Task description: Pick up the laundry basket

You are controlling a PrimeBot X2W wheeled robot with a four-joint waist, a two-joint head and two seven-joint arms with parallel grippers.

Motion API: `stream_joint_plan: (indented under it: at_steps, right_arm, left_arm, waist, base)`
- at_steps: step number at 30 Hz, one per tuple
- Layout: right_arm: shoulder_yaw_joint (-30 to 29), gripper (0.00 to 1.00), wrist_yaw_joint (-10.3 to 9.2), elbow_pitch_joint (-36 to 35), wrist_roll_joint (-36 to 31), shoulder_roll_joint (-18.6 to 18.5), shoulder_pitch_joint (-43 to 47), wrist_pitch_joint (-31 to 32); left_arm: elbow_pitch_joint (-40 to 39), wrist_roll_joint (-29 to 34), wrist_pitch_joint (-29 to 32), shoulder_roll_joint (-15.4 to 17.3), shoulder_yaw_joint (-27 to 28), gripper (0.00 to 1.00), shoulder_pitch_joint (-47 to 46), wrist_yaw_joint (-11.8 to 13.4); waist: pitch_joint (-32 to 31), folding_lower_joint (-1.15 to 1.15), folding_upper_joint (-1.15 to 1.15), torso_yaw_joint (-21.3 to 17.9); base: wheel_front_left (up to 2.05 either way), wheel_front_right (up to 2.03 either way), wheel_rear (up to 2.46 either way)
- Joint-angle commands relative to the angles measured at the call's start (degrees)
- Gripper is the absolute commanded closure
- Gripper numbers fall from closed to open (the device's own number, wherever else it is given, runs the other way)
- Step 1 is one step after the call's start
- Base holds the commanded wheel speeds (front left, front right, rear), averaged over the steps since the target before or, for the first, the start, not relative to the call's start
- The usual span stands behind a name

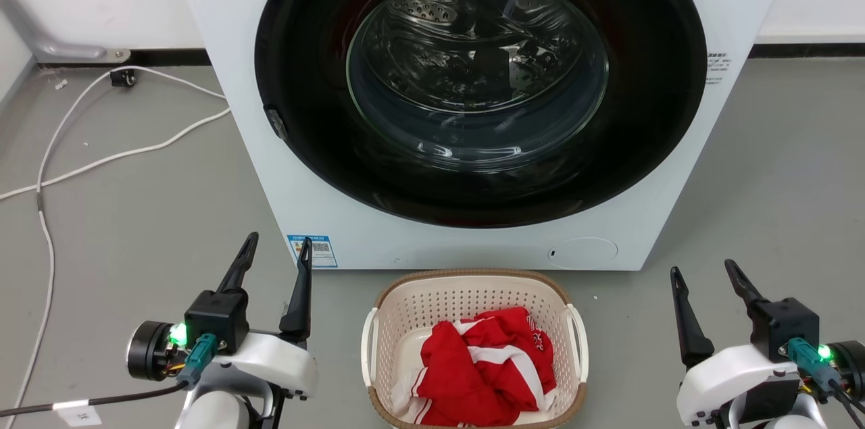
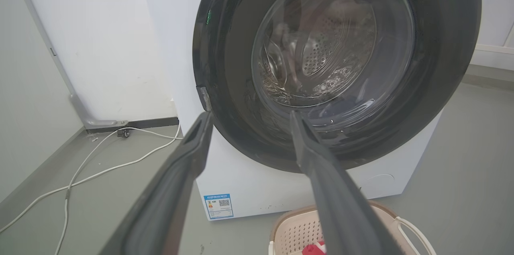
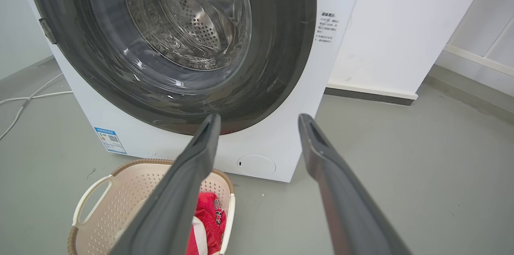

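Note:
The laundry basket [image 1: 466, 290] is cream with perforated walls, a brown woven-look rim and white side handles. It stands on the grey floor just in front of the washing machine, low in the middle of the head view, with a red and white garment [image 1: 483, 368] inside. Its back rim also shows in the left wrist view [image 2: 293, 227] and the right wrist view [image 3: 120, 194]. My left gripper [image 1: 278, 250] is open to the basket's left, clear of it. My right gripper [image 1: 706, 270] is open to the basket's right, also apart from it.
A white front-loading washing machine [image 1: 473, 98] with a dark round door stands right behind the basket. White cables [image 1: 88, 159] lie on the floor to the left. Grey floor [image 1: 777, 199] stretches to the right, with a white wall behind.

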Motion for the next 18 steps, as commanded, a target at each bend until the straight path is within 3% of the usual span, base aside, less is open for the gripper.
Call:
stream_joint_plan:
  at_steps: [1,10,18]
  right_arm:
    - [-0.13,0.0,-0.04,0.28,0.06,0.24,-0.91,-0.09]
    - [-0.63,0.0,-0.04,2.98,0.88,0.21,-4.2,1.47]
    - [-1.11,0.0,-0.04,10.11,2.18,0.22,-10.52,4.21]
  left_arm:
    - [0.13,-0.36,-0.28,-0.19,0.32,0.0,-0.27,0.22]
    - [2.25,-1.6,-0.23,-0.42,0.45,0.0,-5.02,-0.36]
    - [9.94,-3.65,1.89,-0.48,-0.02,0.0,-13.01,-1.85]
  waist:
    - [0.34,0.0,0.0,-0.06]
    - [3.8,0.0,0.0,-0.17]
    - [8.23,0.0,0.0,-0.61]
  base:
    - [0.0,0.0,0.0]
    - [0.0,0.0,0.0]
    - [0.0,0.0,0.0]
